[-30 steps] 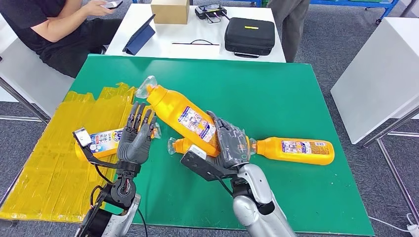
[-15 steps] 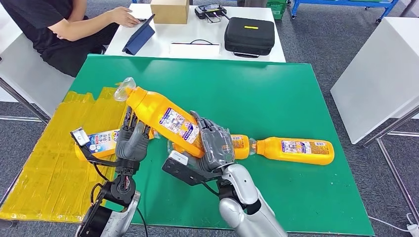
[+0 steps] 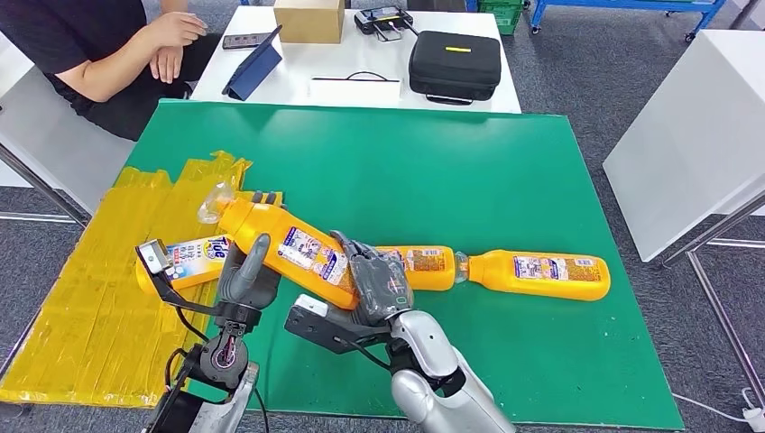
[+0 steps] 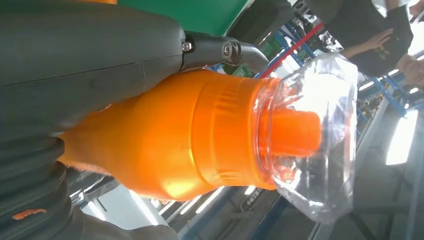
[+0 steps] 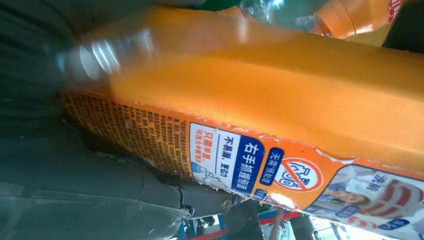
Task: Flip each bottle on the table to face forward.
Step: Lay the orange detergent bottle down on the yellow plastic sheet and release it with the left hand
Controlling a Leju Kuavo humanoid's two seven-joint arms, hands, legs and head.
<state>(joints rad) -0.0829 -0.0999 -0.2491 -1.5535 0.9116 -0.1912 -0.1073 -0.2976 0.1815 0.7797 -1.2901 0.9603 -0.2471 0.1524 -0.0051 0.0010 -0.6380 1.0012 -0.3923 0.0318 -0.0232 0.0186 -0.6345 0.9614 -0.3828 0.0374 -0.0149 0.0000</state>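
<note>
Head view: right hand clasps glossy orange plastic bottle (image 3: 287, 250), clear-capped.

Carried bottle (image 3: 284, 245) now lower and further toward the robot's left than a second ago, clear cap end (image 3: 209, 206) moved from over the green bench (image 3: 505, 180) to above the yellow taped patch (image 3: 81, 307). Right hand (image 3: 377, 287), gripping the bottle's base, shifted left with it and drawn nearer the body. Left hand (image 3: 245, 271), earlier spread and apart from the bottle, now touching its neck from beneath. Seated person's hands (image 3: 169, 41) off the phone (image 3: 242, 40), now folded together.
</note>
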